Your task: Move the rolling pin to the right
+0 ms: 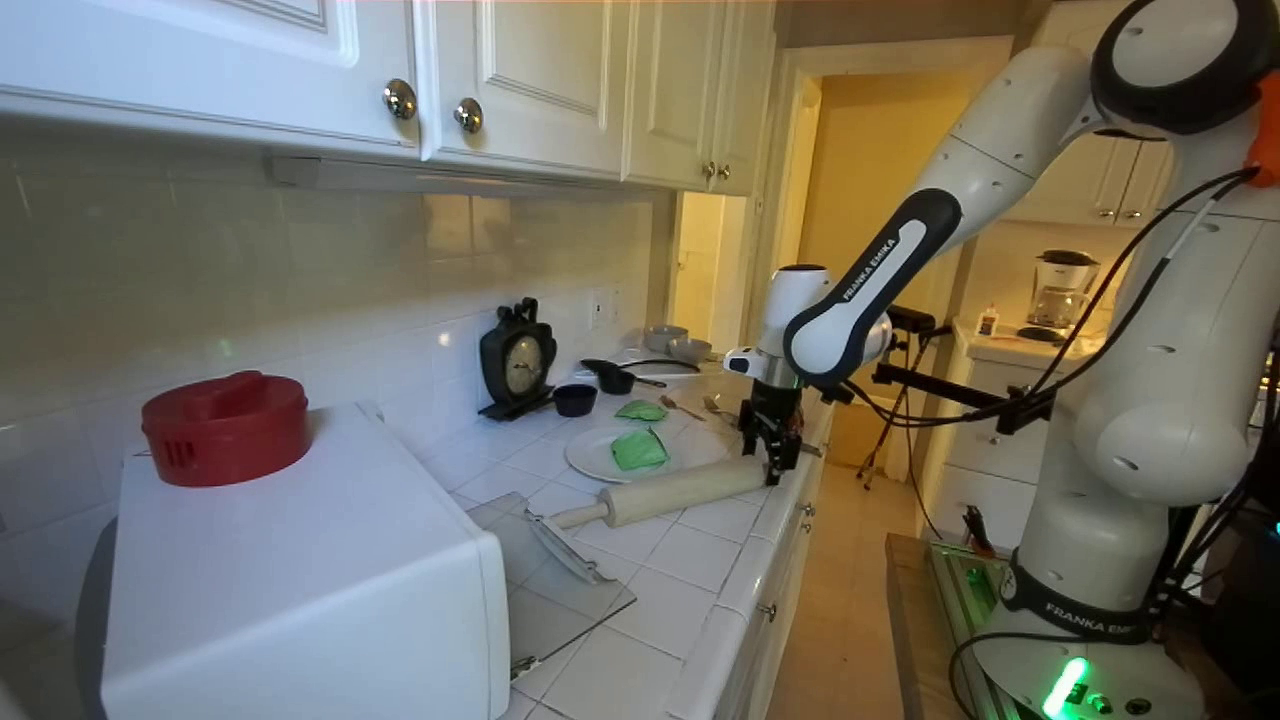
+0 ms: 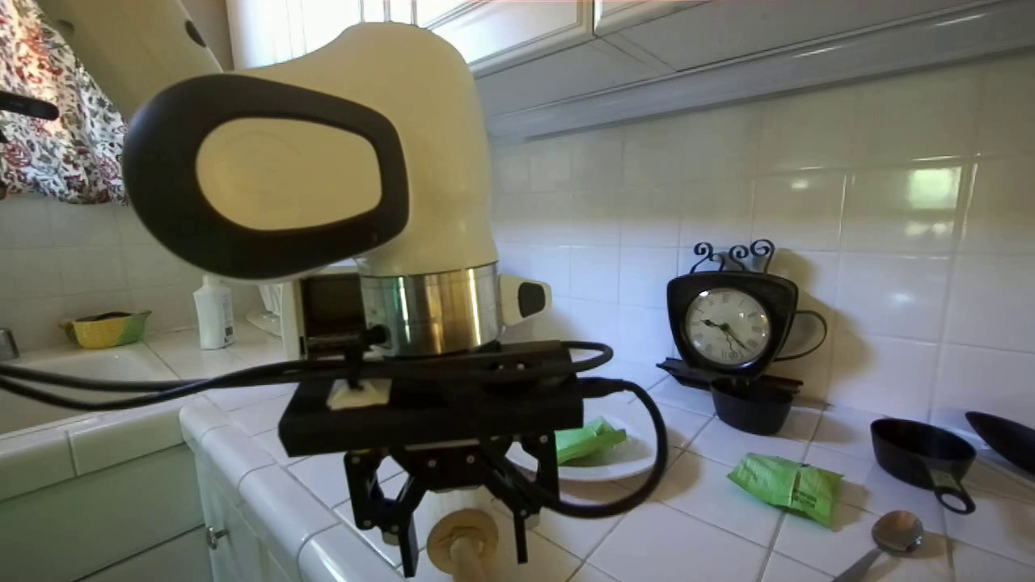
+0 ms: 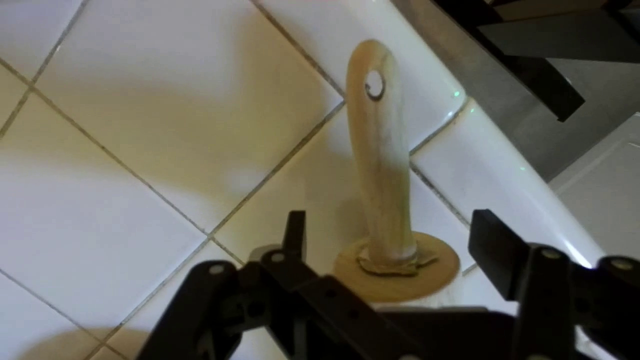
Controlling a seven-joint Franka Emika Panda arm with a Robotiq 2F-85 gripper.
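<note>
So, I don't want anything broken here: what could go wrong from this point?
The gripper stands open around one end of the rolling pin, so the other end might droop or swing if lifted. That other end looks very close to the lowered glass door and could knock it. The end at the gripper lies near the counter edge; a slip might send it off.
</note>
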